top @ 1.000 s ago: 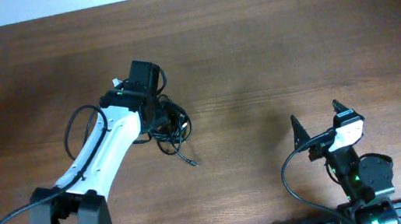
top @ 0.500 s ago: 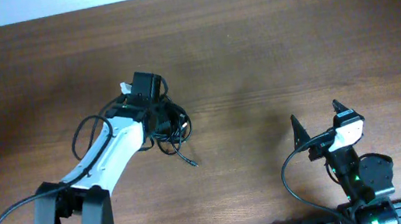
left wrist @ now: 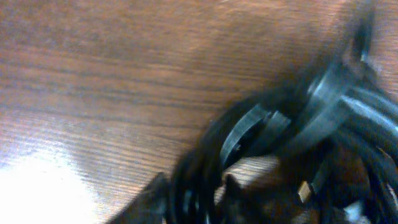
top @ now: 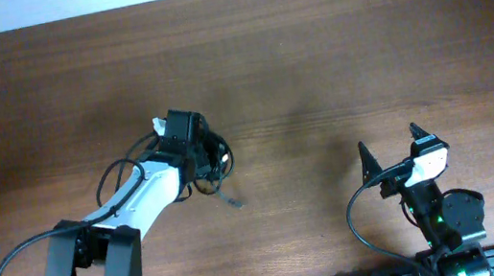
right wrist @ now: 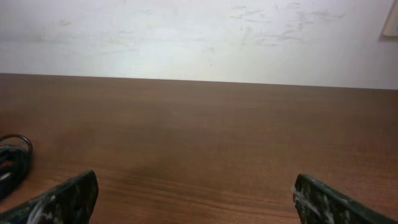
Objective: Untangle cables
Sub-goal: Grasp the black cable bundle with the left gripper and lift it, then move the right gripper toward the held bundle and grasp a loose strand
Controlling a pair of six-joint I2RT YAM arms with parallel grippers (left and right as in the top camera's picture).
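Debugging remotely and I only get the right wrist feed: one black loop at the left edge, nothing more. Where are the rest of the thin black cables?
Observer: The thin black cables lie in one knotted clump on the brown wooden table, left of centre in the overhead view.
Operator: Left arm on it?
Observer: The left gripper is right at the clump's left side. Its wrist view shows only blurred cable, so I cannot tell if it has a grip.
Operator: Any loose ends?
Observer: One plug end trails out of the clump toward the robot's side of the table.
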